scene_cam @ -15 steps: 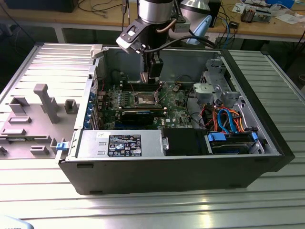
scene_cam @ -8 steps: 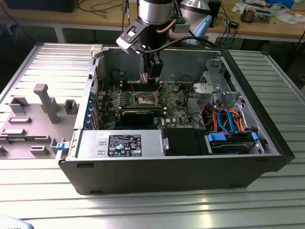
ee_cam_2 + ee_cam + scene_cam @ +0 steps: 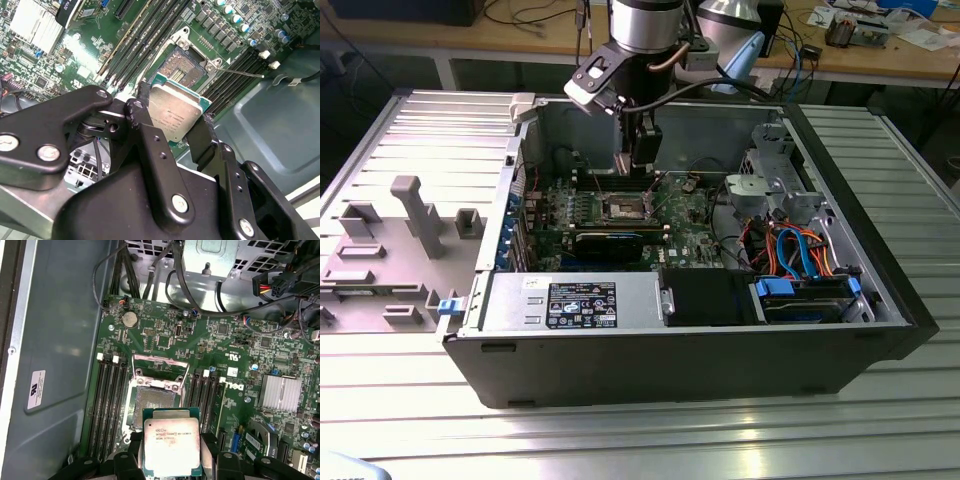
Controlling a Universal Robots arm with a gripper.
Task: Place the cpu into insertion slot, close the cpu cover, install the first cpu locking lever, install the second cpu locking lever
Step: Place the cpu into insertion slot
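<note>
My gripper (image 3: 638, 160) hangs inside the open computer case, shut on the cpu (image 3: 171, 442), a flat square chip with a silver-grey top and a green rim. In both wrist views the black fingers (image 3: 145, 117) press on two opposite edges of the cpu (image 3: 175, 112). The insertion slot (image 3: 153, 402) lies uncovered just beyond the chip, and its dark pin field (image 3: 182, 67) is bare. The cpu cover (image 3: 159, 362) stands swung up at the socket's far side. One thin locking lever (image 3: 240, 73) sticks out, released. In the exterior view the slot (image 3: 625, 208) sits just below the fingers.
Long black memory slots (image 3: 107, 405) flank the socket on both sides. A black card (image 3: 610, 242), the power supply (image 3: 580, 300), a drive cage (image 3: 775, 175) and orange and blue cables (image 3: 800, 250) crowd the case. A grey fixture (image 3: 410, 215) stands on the exterior view's left.
</note>
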